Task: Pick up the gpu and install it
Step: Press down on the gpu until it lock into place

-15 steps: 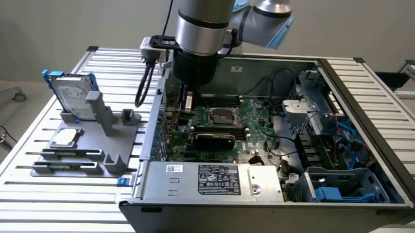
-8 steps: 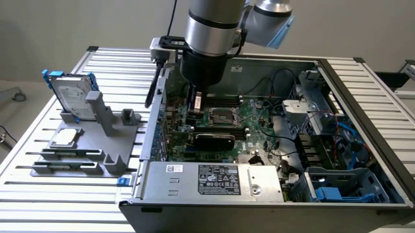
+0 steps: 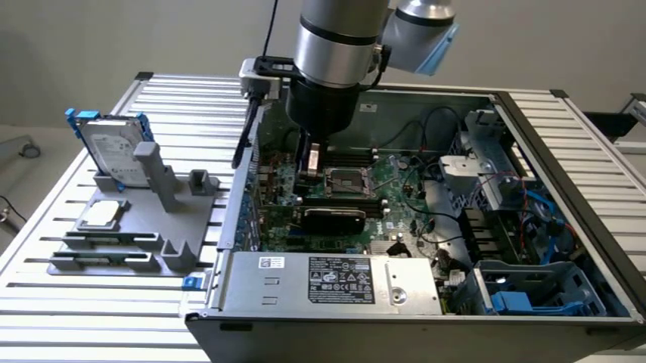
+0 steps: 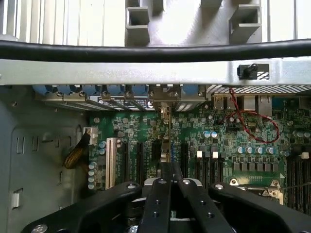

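In the wrist view my gripper point(image 4: 165, 177) is shut on the gpu point(image 4: 165, 143). The card is seen edge-on as a thin green strip running away from the fingers point(image 4: 156, 204). Its silver bracket end point(image 4: 163, 97) reaches the rear wall of the case, among the slot covers. The card stands upright over the black expansion slots point(image 4: 146, 160) of the motherboard point(image 4: 233, 141); whether it is seated I cannot tell. In the exterior view the gripper point(image 3: 312, 172) reaches down inside the open computer case point(image 3: 565, 151) at the exterior view's left, with the gpu point(image 3: 314, 157) between its fingers.
A silver hard drive in a blue frame point(image 3: 106, 144) stands on a grey fixture point(image 3: 141, 227) outside the case. The power supply point(image 3: 333, 280) lies at the front. The CPU socket point(image 3: 346, 180) and a black block point(image 3: 333, 219) sit close by. A black cable point(image 4: 155, 51) crosses above the case wall.
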`<state>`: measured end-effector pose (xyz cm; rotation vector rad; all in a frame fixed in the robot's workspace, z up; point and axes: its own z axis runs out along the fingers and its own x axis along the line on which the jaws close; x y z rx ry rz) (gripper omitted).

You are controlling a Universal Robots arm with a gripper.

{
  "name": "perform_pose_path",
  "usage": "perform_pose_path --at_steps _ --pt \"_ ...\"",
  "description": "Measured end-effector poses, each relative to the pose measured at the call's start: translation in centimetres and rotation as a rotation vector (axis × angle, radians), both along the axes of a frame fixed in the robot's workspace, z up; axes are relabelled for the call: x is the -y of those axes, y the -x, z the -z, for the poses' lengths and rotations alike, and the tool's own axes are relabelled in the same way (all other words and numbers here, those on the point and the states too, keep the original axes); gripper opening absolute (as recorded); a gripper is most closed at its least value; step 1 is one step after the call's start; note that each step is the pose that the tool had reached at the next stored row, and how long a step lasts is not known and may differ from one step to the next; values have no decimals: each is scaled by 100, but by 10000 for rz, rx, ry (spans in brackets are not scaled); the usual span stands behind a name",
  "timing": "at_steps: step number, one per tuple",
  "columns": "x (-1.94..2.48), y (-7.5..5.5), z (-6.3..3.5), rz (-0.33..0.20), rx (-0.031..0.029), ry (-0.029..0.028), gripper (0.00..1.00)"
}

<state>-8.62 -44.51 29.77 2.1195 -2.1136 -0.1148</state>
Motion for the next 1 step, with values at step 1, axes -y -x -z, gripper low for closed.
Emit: perform_pose_path --at_steps 1 --pt "0 0 0 0 0 0 11"
